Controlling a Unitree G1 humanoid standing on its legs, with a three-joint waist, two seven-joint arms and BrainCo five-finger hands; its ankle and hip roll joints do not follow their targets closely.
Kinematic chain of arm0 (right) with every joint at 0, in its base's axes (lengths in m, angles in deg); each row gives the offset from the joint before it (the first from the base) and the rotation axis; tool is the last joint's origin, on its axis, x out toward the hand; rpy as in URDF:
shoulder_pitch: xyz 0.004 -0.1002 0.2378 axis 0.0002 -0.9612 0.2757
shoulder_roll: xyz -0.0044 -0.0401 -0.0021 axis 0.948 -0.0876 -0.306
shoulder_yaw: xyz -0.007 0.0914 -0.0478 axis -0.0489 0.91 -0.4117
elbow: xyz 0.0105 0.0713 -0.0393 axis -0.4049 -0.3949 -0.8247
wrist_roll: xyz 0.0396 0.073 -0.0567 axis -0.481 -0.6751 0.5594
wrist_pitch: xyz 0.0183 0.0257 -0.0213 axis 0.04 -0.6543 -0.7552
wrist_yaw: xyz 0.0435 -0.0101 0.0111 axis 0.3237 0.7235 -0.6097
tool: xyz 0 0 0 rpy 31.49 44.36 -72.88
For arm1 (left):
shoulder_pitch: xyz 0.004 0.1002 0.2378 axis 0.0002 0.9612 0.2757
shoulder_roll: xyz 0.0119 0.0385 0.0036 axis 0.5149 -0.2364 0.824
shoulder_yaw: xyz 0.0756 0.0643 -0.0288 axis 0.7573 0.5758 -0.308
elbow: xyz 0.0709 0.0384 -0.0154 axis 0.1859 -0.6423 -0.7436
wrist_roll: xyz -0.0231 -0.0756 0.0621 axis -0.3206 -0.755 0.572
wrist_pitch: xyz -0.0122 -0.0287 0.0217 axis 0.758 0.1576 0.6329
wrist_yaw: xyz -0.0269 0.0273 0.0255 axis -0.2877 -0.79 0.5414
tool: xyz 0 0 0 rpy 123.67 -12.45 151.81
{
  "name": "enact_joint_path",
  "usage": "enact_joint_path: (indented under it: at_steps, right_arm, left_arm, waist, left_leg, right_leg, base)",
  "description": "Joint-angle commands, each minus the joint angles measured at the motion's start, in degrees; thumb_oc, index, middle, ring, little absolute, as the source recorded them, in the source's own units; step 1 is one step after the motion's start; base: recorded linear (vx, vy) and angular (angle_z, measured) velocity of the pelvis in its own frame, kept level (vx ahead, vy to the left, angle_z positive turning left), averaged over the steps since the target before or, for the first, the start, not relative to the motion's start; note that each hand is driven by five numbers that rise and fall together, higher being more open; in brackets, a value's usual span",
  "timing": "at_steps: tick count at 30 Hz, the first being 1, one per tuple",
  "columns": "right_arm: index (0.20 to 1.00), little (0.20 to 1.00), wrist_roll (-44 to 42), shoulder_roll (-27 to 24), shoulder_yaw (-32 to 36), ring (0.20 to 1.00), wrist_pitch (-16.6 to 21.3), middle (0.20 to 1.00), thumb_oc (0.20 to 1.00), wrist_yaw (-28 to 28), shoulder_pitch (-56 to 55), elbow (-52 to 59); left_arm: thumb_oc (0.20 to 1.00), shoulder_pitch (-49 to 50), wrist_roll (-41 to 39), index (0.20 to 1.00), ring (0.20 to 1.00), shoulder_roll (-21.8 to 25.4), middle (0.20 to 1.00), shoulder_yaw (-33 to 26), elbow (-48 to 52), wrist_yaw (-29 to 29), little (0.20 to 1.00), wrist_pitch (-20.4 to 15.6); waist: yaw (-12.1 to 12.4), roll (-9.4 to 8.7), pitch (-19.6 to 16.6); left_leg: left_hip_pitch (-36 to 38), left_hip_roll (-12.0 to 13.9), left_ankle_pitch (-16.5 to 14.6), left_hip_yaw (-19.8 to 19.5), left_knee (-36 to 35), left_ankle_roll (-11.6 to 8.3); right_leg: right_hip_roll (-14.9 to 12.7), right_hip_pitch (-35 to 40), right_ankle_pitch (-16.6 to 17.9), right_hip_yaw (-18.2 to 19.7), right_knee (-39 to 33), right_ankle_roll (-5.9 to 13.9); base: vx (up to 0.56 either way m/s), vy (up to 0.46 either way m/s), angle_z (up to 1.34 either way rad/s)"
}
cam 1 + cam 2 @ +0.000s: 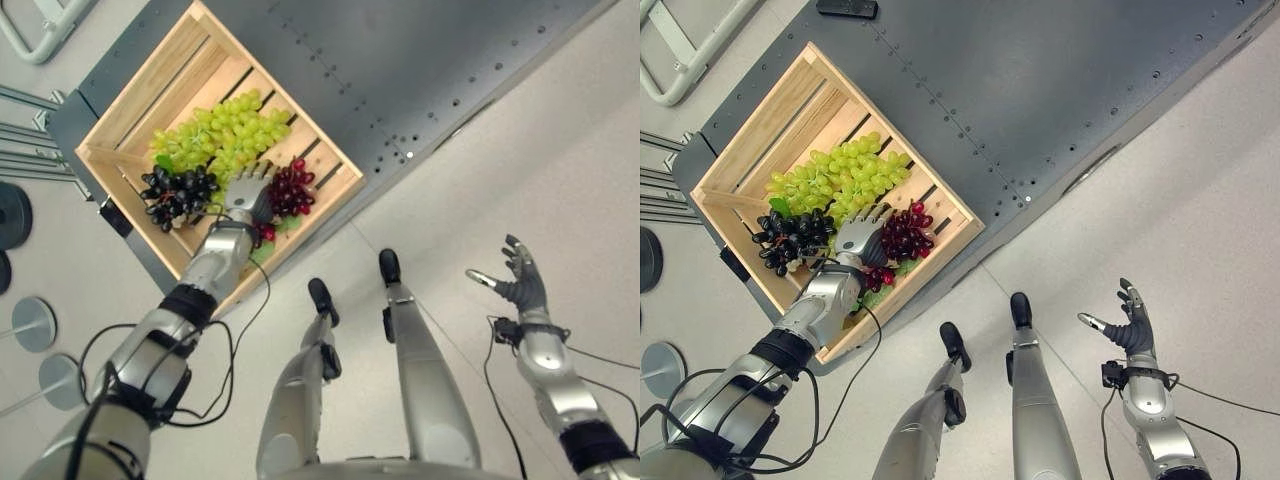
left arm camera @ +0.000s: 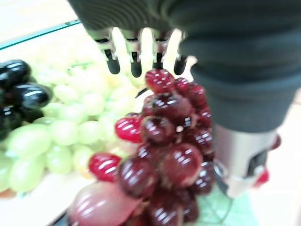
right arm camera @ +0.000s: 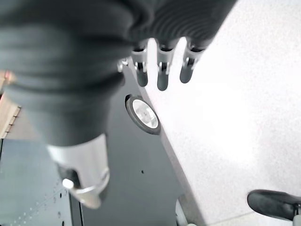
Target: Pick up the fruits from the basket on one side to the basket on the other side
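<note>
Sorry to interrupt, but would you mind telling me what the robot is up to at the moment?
It is reaching for fruit in a crate. Its left hand is down inside the wooden crate, fingers straight and open over the red grapes, not yet closed on them. Green grapes and black grapes lie beside them in the same crate, which sits on a dark grey table. The right hand hangs open and idle over the floor, off to the robot's right.

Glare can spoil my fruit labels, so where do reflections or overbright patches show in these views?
Left wrist view: white highlights on the red grapes and black grapes past the open left hand; the green grapes look washed pale. Right wrist view: the floor past the open right hand is overbright. Left eye view: a small glint on the grey table.
</note>
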Motion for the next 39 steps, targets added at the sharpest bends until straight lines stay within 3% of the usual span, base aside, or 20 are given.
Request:
enact_joint_path:
  at_steps: [1, 10, 12, 13, 15, 30, 32, 33, 34, 35, 36, 39]
  right_arm:
    - [1.000, 1.000, -2.03, -0.81, 0.22, 1.000, 2.96, 1.000, 1.000, 0.45, -0.47, 2.75]
    - [1.000, 1.000, -2.54, -1.70, -0.83, 1.000, 3.53, 1.000, 1.000, 0.08, -0.37, 3.26]
    - [1.000, 1.000, -2.86, -2.15, -0.89, 1.000, 3.70, 1.000, 1.000, -0.13, -0.76, 3.81]
    - [1.000, 1.000, -2.86, -2.17, -0.84, 1.000, 3.71, 1.000, 1.000, -0.15, -0.83, 3.87]
    - [1.000, 1.000, -3.17, -2.27, -0.43, 1.000, 3.99, 1.000, 1.000, -0.32, -1.47, 4.10]
    - [1.000, 1.000, -3.57, -2.26, 0.13, 1.000, 4.34, 1.000, 1.000, 0.04, -3.48, 4.22]
    - [1.000, 1.000, -3.46, -2.33, 0.23, 1.000, 4.32, 1.000, 1.000, 0.12, -3.52, 4.24]
    - [1.000, 1.000, -3.53, -2.34, 0.31, 1.000, 4.35, 1.000, 1.000, 0.17, -3.52, 4.23]
    - [1.000, 1.000, -3.66, -2.32, 0.33, 1.000, 4.38, 1.000, 1.000, 0.21, -3.52, 4.39]
    - [1.000, 1.000, -3.82, -2.28, 0.32, 1.000, 4.42, 1.000, 1.000, 0.19, -3.47, 4.46]
    - [1.000, 1.000, -3.84, -2.29, 0.16, 1.000, 4.44, 1.000, 1.000, 0.21, -3.30, 4.36]
    - [1.000, 1.000, -3.91, -2.33, -0.09, 1.000, 4.46, 1.000, 1.000, 0.22, -2.95, 4.17]
  left_arm:
    - [1.000, -0.11, 1.62, 1.000, 1.000, 2.76, 1.000, -2.46, -3.41, -1.29, 1.000, 1.98]
    - [1.000, -6.10, 0.82, 1.000, 1.000, 1.27, 1.000, 1.39, -9.57, -1.67, 1.000, 1.99]
    - [1.000, -8.24, 0.47, 1.000, 1.000, 1.37, 1.000, 2.92, -11.31, -1.35, 1.000, 1.64]
    - [1.000, -8.29, 0.44, 1.000, 1.000, 1.32, 1.000, 2.96, -11.40, -1.41, 1.000, 1.63]
    - [1.000, -8.64, 0.14, 1.000, 1.000, 1.09, 1.000, 3.61, -12.20, -0.70, 1.000, 1.27]
    - [1.000, -8.90, 1.13, 1.000, 1.000, -4.66, 1.000, 5.66, -13.26, 0.30, 1.000, 1.19]
    - [0.909, -9.05, 1.61, 0.909, 0.909, -5.38, 0.909, 6.10, -13.87, 0.69, 0.909, 1.27]
    - [0.658, -9.15, 1.84, 0.658, 0.658, -5.80, 0.658, 6.42, -14.36, 0.95, 0.658, 1.26]
    - [0.595, -9.24, 1.75, 0.595, 0.595, -6.09, 0.595, 6.47, -14.66, 1.02, 0.595, 1.29]
    - [0.294, -9.38, 1.59, 0.294, 0.294, -6.38, 0.294, 6.47, -15.03, 0.91, 0.294, 1.28]
    - [0.200, -9.59, 1.69, 0.200, 0.200, -6.58, 0.200, 6.65, -15.60, 0.85, 0.200, 1.38]
    - [0.200, -9.75, 1.66, 0.200, 0.200, -7.06, 0.200, 7.00, -16.54, 0.98, 0.200, 1.37]
  waist:
    - [-1.16, -1.10, 0.60]
    - [-1.81, -1.39, 0.60]
    - [-2.09, -1.19, 0.35]
    - [-2.23, -1.44, 0.60]
    - [-2.36, -1.32, 0.36]
    - [-3.12, -2.10, 0.43]
    - [-3.23, -2.15, 0.49]
    - [-3.23, -2.17, 0.51]
    - [-3.27, -2.18, 0.52]
    - [-3.24, -2.21, 0.53]
    - [-3.31, -2.25, 0.52]
    - [-3.33, -2.34, 0.45]
  left_leg:
    - [-5.26, -1.73, -5.77, -1.01, 10.02, 2.18]
    - [-6.73, -1.45, -5.82, -0.50, 10.60, 2.31]
    - [-6.57, -1.39, -7.52, -0.98, 10.85, 2.02]
    - [-7.27, -1.31, -6.00, -0.24, 10.93, 2.37]
    - [-7.36, -1.10, -7.88, -0.56, 11.47, 2.10]
    - [-8.91, -0.84, -8.70, -0.25, 12.92, 2.29]
    - [-9.01, -0.86, -8.82, -0.28, 13.04, 2.33]
    - [-9.06, -0.85, -8.88, -0.24, 13.11, 2.36]
    - [-9.10, -0.84, -8.92, -0.20, 13.16, 2.36]
    - [-9.11, -0.83, -8.94, -0.20, 13.15, 2.38]
    - [-9.16, -0.78, -8.98, -0.14, 13.29, 2.37]
    - [-9.43, -0.65, -9.13, -0.14, 13.73, 2.39]
  right_leg:
    - [-0.55, 6.05, 2.14, -0.26, -8.33, 5.42]
    - [-0.33, 4.56, 2.55, 0.30, -8.00, 5.59]
    - [-0.15, 4.50, 1.20, 0.79, -7.77, 6.02]
    - [-0.27, 3.88, 2.71, 0.49, -7.92, 5.67]
    - [0.05, 3.98, 1.34, 1.00, -7.74, 6.13]
    - [0.63, 2.48, 1.47, 1.93, -7.17, 6.03]
    - [0.63, 2.33, 1.44, 1.92, -7.04, 5.99]
    - [0.64, 2.25, 1.40, 1.86, -7.02, 5.98]
    - [0.65, 2.22, 1.40, 1.93, -7.00, 5.97]
    - [0.70, 2.21, 1.40, 1.98, -7.01, 5.96]
    - [0.73, 2.19, 1.39, 1.99, -6.96, 5.93]
    - [0.77, 2.05, 1.42, 2.01, -6.87, 5.90]
  base:
    - [0.00, 0.000, 0.00]
    - [0.01, 0.004, -0.01]
    - [0.05, 0.029, -0.07]
    - [0.00, 0.013, -0.10]
    - [0.05, 0.021, -0.11]
    - [0.00, 0.000, -0.04]
    - [0.00, 0.000, 0.00]
    - [0.00, 0.000, 0.00]
    - [0.00, 0.000, 0.00]
    - [0.00, 0.000, 0.00]
    - [0.00, 0.000, 0.00]
    - [0.00, 0.000, 0.00]
